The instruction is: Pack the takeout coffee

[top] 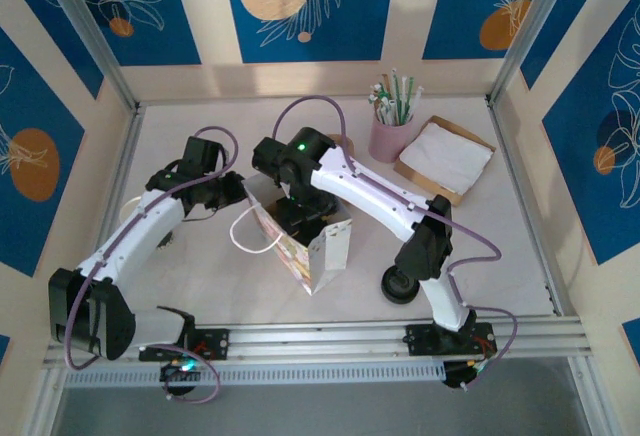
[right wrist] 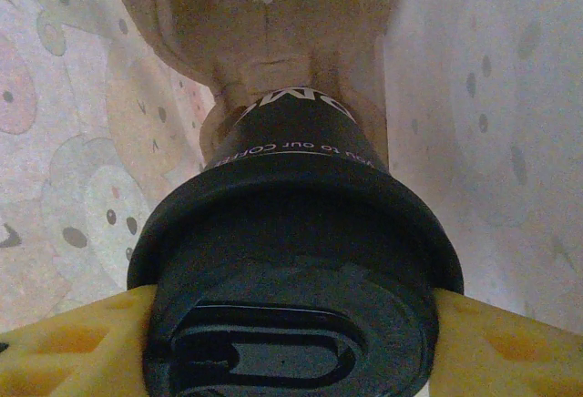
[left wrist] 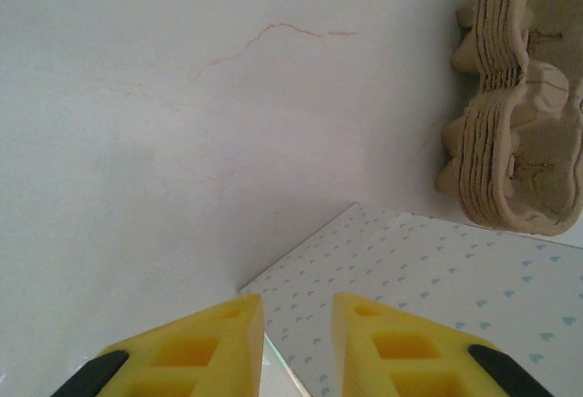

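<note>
Broadly, the white table (top: 230,291) carries a paper bag (top: 325,256) standing upright at its middle, with both arms bent toward it. Napkins (top: 447,154) lie on a brown tray at the far right. Just left of them stands a pink cup (top: 390,141) of straws. A dark round item (top: 398,286) sits on the table near the right arm's elbow, too hidden to name.

The right arm reaches down into the bag's open top. Inside, between the bag's patterned walls, the coffee (right wrist: 291,233) stands upright in a pulp carrier (right wrist: 273,42). The right gripper (right wrist: 291,320) has a yellow finger pressed against each side of the black lid, clamping it.

The left gripper (left wrist: 298,315) is at the bag's left rim. Its fingers stand a little apart, and the thin edge of the heart-printed wall runs into the gap between them. A stack of pulp carriers (left wrist: 515,115) lies on the table beyond the bag.
</note>
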Robot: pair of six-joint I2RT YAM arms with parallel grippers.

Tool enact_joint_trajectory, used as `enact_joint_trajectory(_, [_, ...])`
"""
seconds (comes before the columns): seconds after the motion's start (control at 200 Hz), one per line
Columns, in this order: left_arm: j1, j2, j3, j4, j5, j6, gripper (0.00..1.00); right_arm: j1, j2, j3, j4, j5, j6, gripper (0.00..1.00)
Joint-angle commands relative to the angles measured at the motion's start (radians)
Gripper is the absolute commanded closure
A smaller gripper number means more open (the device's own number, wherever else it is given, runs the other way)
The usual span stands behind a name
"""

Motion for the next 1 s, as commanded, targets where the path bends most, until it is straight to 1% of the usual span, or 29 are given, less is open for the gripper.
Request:
enact_joint_trajectory(0.0, [-0.008, -0.023, 0.006, -0.029, -0.023, 0.025, 0.74, 0.0, 0.013, 0.013, -0.155, -0.038, -0.006, 0.45])
enact_joint_trajectory(0.755, [-0.008, -0.032, 0.012, -0.043, -0.033, 0.032, 0.74, -0.002, 0.004, -0.017, -0.156, -0.073, -0.013, 0.45])
enact_joint_trajectory(0.995, [-0.008, -0.054, 0.024, -0.052, -0.059, 0.043, 0.74, -0.001, -0.008, -0.026, -0.156, -0.083, -0.013, 0.45])
